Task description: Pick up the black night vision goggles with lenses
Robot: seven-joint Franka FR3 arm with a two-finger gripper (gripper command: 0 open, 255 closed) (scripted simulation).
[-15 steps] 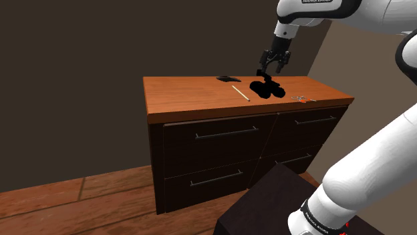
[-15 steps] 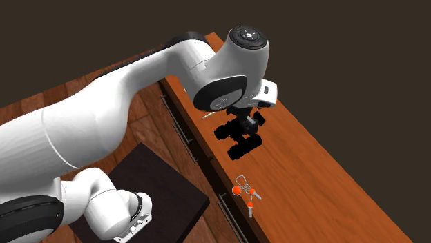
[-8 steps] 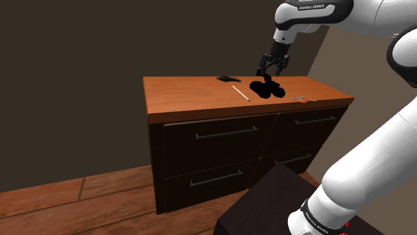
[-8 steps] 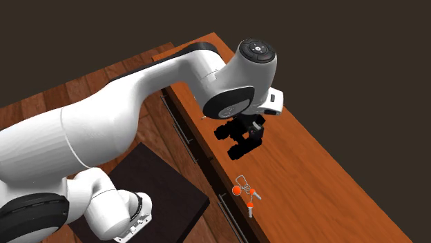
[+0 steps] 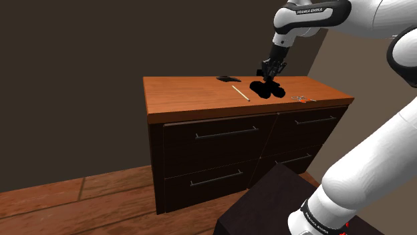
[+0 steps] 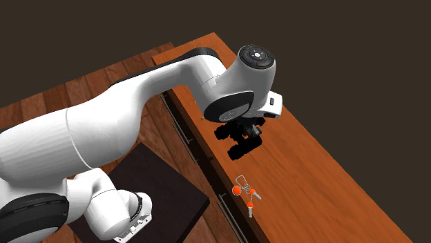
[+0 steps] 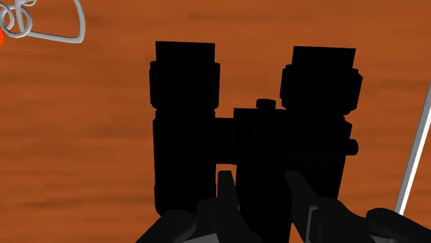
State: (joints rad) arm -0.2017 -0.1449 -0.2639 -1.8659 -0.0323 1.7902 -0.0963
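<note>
Shoulder, target: night vision goggles [image 5: 267,89], a solid black shape lying on the dresser top [image 5: 194,97], toward its 2 o'clock corner in this view. Lenses and seams are not legible, black on black.
Shoulder, pincer: gripper [image 5: 270,72] at the goggles' 12 o'clock, pointing down onto them. Its tips merge with the black body.
Shoulder, neighbours: pale rod [image 5: 241,93] close by at the goggles' 9 o'clock. Flat dark item [image 5: 228,79] at 10 o'clock, too small to identify. Key ring [image 5: 302,99] at 4 o'clock, apart.
Shoulder, cut off: arm [image 5: 374,167] runs out of frame at 3 o'clock; stand [image 5: 267,207] is clipped at 6 o'clock.
Second exterior, target: night vision goggles [image 6: 243,147] on the dresser top [image 6: 304,172], near the drawer-side edge. The white wrist covers part of them.
Second exterior, pincer: gripper [image 6: 250,131] mostly hidden beneath the wrist.
Second exterior, neighbours: key ring [image 6: 245,193] with orange tags at the goggles' 6 o'clock, apart.
Wrist, target: night vision goggles [image 7: 185,117], two tubes side by side joined by a middle block with a small knob. The surface is flat black with no detail.
Wrist, pincer: fingers [image 7: 226,188] sit one on each side of the middle block, pressed against it, so the gripper [image 7: 261,181] is clamped on the bridge. The contact line is faint.
Wrist, neighbours: key ring [image 7: 77,21] shows as a grey wire loop, cut by the frame edge. Pale rod [image 7: 414,159] lies beside the other tube, also cut.
</note>
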